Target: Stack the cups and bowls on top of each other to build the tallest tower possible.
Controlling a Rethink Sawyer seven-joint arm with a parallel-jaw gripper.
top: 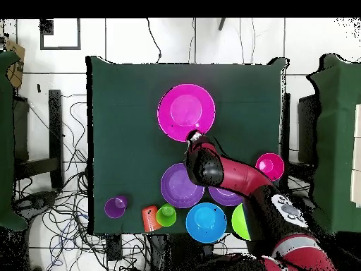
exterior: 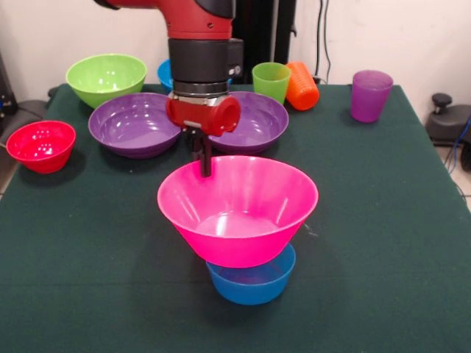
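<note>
Pink plastic dominates the middle of the table [exterior: 383,243]: we find the big flared pink bowl [exterior: 239,213] held upright above a blue bowl [exterior: 254,281], of which only the lower part shows beneath it. We note the gripper [exterior: 204,158] at the pink bowl's far rim, at about 11 o'clock on the bowl in the front view. Its dark fingers come down over the rim edge and appear closed on it, one inside the wall; the overhead view places the tool at the rim as well, at roughly 5 o'clock on the bowl there.

Taking the front view as our clock face with the pink bowl at centre, we record two purple bowls directly behind the tool: the left purple bowl [exterior: 135,123] at 11 o'clock and the right purple bowl [exterior: 254,121] at 12 o'clock, partly hidden by the arm. A lime green bowl [exterior: 106,77] sits farther out at 11 o'clock, and a second blue bowl [exterior: 165,73] shows just beside the arm. A small red bowl [exterior: 41,145] stands near the edge at 10 o'clock.

At 12 to 1 o'clock we find the green cup [exterior: 271,81] upright, the orange cup [exterior: 302,86] lying on its side touching it, and the purple cup [exterior: 369,95] upright, well apart at 1 o'clock.
</note>
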